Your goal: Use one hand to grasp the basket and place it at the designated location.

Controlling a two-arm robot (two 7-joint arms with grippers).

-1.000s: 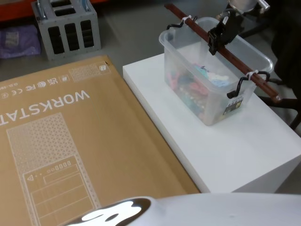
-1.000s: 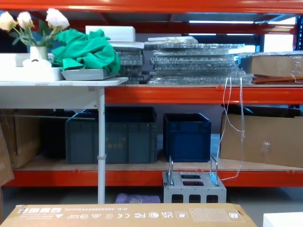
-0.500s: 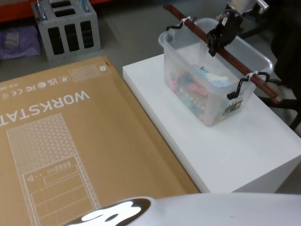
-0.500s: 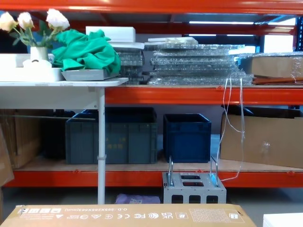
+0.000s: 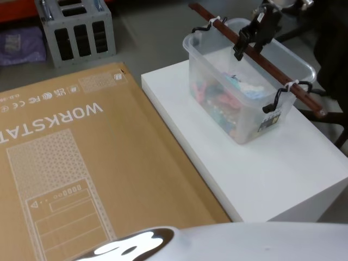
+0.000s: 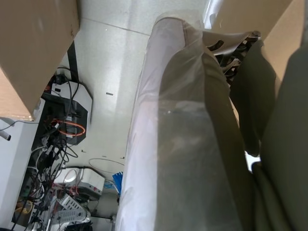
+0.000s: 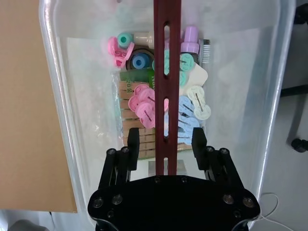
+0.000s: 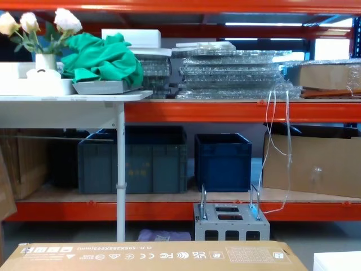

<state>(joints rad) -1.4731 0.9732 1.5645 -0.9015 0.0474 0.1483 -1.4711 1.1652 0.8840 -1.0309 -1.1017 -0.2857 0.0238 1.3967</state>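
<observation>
since the earlier frame the black right gripper (image 5: 246, 44) has shifted slightly up and to the left along the thin reddish-brown bar handle (image 5: 261, 61), while the large translucent whitish plastic basket (image 5: 247, 81) remains in the same place on the white rectangular platform (image 5: 283, 163). in the right wrist view the right gripper (image 7: 166, 142) straddles the bar handle (image 7: 167, 72), one finger on each side, with a visible gap between each finger and the bar, so the jaws stand apart and do not clamp it. pink, teal and pale blue small round items (image 7: 149, 103) lie at the bottom of the basket (image 7: 57, 96). the basket sits near the far edge of the platform, just beside the large flat brown cardboard box (image 5: 70, 163) to its left. the left gripper's condition cannot be determined.
</observation>
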